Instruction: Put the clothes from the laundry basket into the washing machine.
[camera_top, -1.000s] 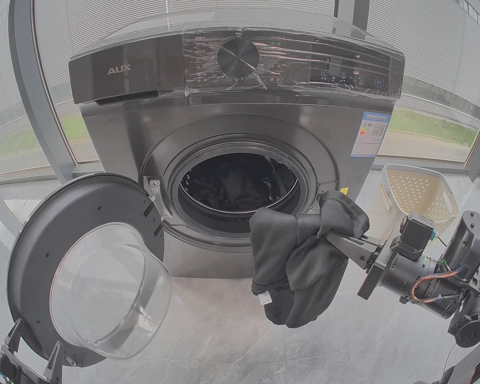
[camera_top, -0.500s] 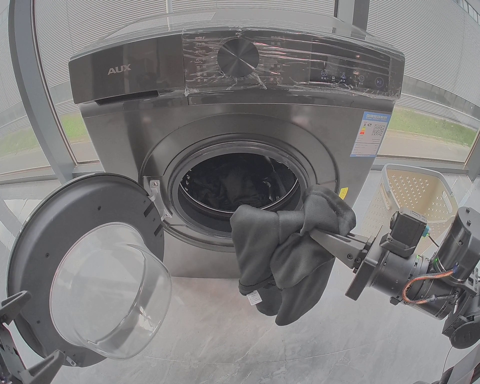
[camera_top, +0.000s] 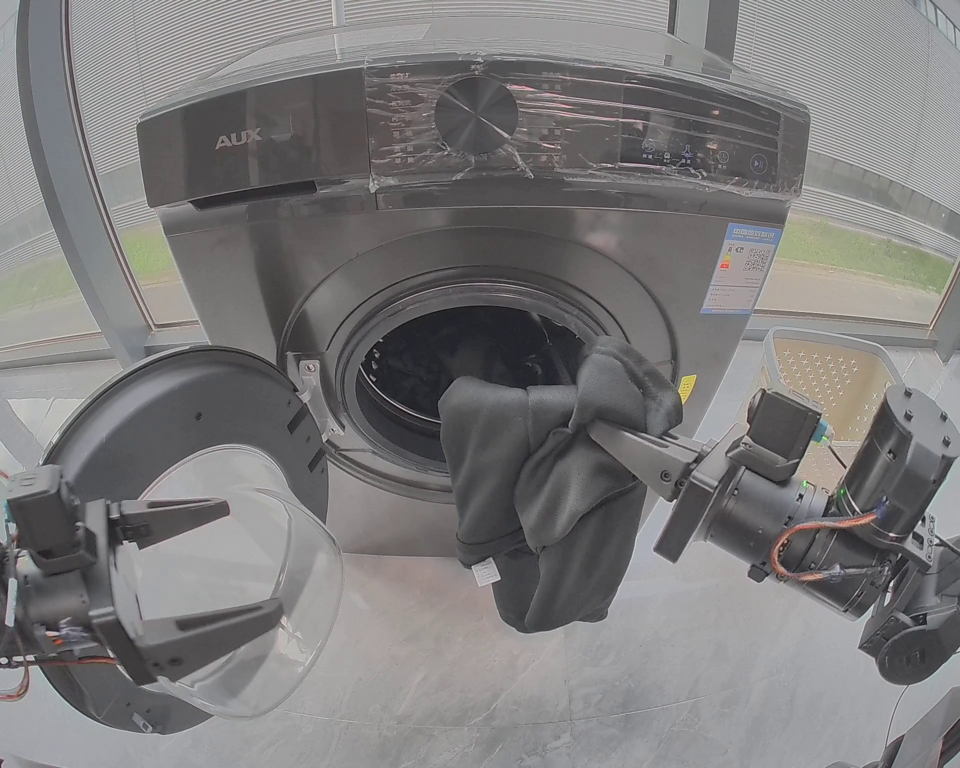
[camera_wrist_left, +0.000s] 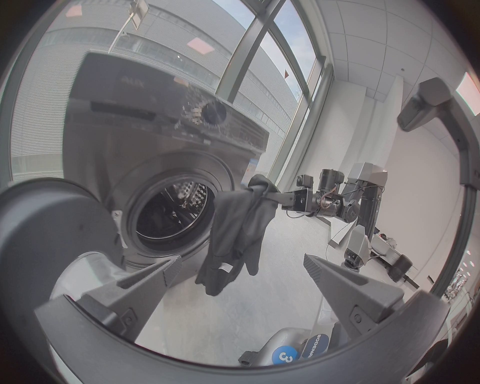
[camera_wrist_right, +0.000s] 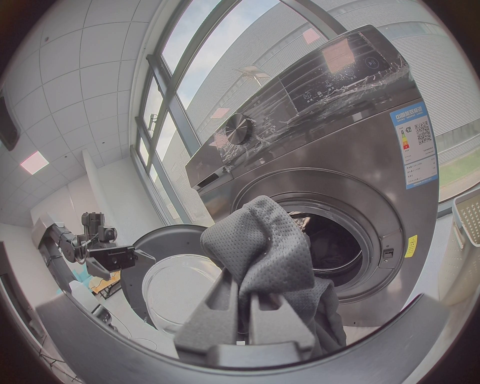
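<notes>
Right jaws pinch dark garment (camera_top: 540, 500), maybe trousers | left jaws wide, empty

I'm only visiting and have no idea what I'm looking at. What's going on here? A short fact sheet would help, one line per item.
Washing machine: front loader, round door swung open to the robot's left
Drum: dark clothes already inside
Right gripper: shut on a dark grey garment, held before the drum opening, cloth hanging below it
Left gripper: open, empty, in front of the open door
Laundry basket: pale, beside the machine on the robot's right; contents hidden
</notes>
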